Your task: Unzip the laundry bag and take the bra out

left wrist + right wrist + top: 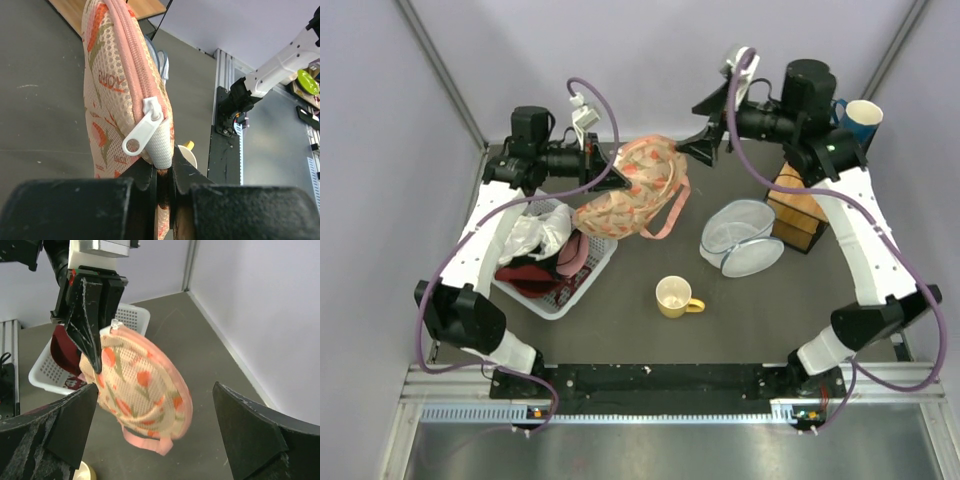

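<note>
The laundry bag is a peach-pink mesh pouch with red prints and a pink strap loop. It hangs off the table, held up by my left gripper, which is shut on the bag's edge beside the white zipper pull. The zipper looks closed along the part I see. My right gripper is open, its fingers wide apart, just right of the bag. In the right wrist view the bag hangs between my fingers without touching them. The bra is visible in the white basket.
A white basket with dark red and white garments sits at the left. A round white mesh container lies right of centre, by a wooden box. A yellow mug stands in front. A blue cup is at the far right.
</note>
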Robot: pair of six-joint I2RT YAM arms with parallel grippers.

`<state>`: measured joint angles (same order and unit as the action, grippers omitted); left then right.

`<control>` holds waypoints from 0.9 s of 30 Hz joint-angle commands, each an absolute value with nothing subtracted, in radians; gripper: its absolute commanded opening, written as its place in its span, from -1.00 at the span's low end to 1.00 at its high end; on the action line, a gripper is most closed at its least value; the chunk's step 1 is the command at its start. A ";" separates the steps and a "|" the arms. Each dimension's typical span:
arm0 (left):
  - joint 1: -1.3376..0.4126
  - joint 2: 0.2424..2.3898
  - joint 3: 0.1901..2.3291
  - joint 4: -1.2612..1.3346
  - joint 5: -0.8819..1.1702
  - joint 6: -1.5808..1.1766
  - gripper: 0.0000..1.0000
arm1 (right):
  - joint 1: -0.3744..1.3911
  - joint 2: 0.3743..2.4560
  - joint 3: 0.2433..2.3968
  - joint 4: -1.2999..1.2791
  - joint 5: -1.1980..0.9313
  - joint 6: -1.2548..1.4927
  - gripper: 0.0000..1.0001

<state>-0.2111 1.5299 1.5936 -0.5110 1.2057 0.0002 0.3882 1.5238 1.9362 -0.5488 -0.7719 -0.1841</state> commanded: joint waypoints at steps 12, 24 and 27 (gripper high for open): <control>-0.311 1.558 1.746 -0.836 1.155 0.284 -1.00 | 0.511 1.747 2.075 -0.672 -0.919 -0.322 0.66; -0.299 1.520 1.755 -0.724 1.180 0.183 -0.84 | 0.509 1.530 1.798 -0.528 -0.861 -0.244 -1.00; -0.272 1.490 1.712 -0.632 1.248 0.108 0.12 | 0.506 1.468 1.727 -0.453 -0.865 -0.201 -1.00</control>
